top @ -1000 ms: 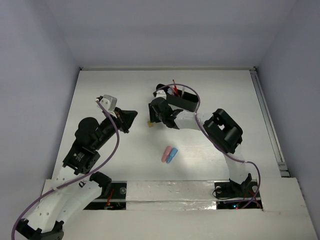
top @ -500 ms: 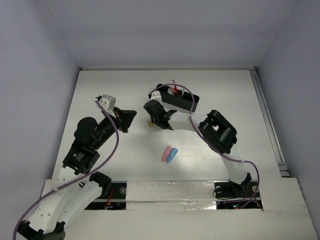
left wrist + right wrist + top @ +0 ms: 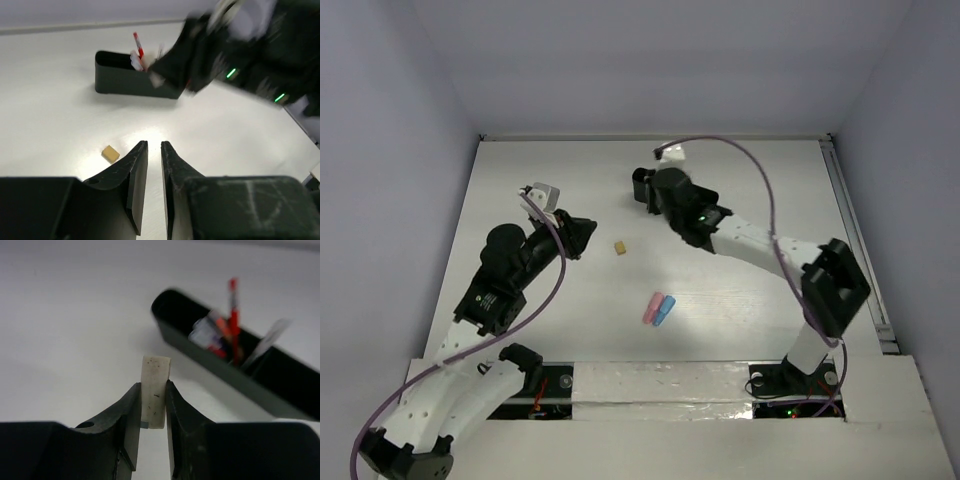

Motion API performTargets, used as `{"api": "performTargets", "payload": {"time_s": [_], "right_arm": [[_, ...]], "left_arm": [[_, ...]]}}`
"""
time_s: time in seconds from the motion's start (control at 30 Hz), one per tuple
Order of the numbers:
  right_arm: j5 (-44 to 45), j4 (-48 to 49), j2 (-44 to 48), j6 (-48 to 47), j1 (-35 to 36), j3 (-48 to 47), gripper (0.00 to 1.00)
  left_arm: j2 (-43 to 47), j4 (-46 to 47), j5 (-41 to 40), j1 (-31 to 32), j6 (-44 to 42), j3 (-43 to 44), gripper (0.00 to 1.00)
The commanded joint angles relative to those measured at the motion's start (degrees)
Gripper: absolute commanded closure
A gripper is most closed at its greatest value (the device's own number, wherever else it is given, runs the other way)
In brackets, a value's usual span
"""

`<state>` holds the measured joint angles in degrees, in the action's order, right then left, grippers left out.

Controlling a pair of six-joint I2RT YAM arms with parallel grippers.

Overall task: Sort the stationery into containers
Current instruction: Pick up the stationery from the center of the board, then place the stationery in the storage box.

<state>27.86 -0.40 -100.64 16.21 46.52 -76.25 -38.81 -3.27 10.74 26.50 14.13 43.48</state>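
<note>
My right gripper [image 3: 153, 386] is shut on a small white eraser [image 3: 155, 392] and holds it upright, just in front of the long black tray [image 3: 220, 357]. The tray holds a red pen [image 3: 233, 310] and other pieces. In the top view my right arm [image 3: 720, 225] covers most of the tray [image 3: 641, 184]. My left gripper [image 3: 582, 236] is shut and empty, with its tips [image 3: 154, 146] high up and left of a tan eraser [image 3: 111, 153], which also shows in the top view [image 3: 619, 246]. A pink capsule [image 3: 650, 309] and a blue capsule [image 3: 664, 310] lie together nearer the arms.
The left wrist view shows the tray [image 3: 132, 80] with the red pen [image 3: 138, 45] sticking out and my blurred right arm [image 3: 240, 50] over its right end. A metal rail [image 3: 855, 240] runs along the table's right edge.
My right gripper has risen from near the tan eraser and swung back and right over the tray, the elbow moving right. My left gripper has barely moved.
</note>
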Motion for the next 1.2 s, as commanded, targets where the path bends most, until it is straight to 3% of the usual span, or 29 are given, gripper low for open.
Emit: {"api": "performTargets", "payload": {"time_s": [0.0, 0.2, 0.33, 0.57, 0.87, 1.17], "right_arm": [[-0.08, 4.18, 5.89, -1.09, -5.64, 3.20, 1.00], [-2.72, 2.08, 6.69, -1.18, -13.20, 5.41, 1.00], [-6.66, 1.81, 5.55, -3.11, -17.25, 5.50, 1.00], [-7.82, 0.58, 3.61, -5.22, -19.01, 5.14, 1.00], [-9.31, -1.09, 1.50, -4.87, -19.54, 5.15, 0.99], [-8.87, -1.09, 1.85, -4.96, -19.54, 5.41, 0.76]], "left_arm": [[-2.76, 0.90, 2.70, -0.31, 0.90, -0.15, 0.86], [-10.49, 0.63, 6.84, 2.14, 4.76, 0.55, 0.88], [-13.13, -1.91, -3.58, 10.75, 6.25, 1.43, 0.88], [-19.63, 2.92, -10.21, 20.43, 13.02, -4.28, 0.86], [-29.04, 7.48, -14.17, 26.49, 13.03, -5.51, 0.67], [-35.63, 9.68, -14.70, 27.55, 11.54, -6.13, 0.61]]}}
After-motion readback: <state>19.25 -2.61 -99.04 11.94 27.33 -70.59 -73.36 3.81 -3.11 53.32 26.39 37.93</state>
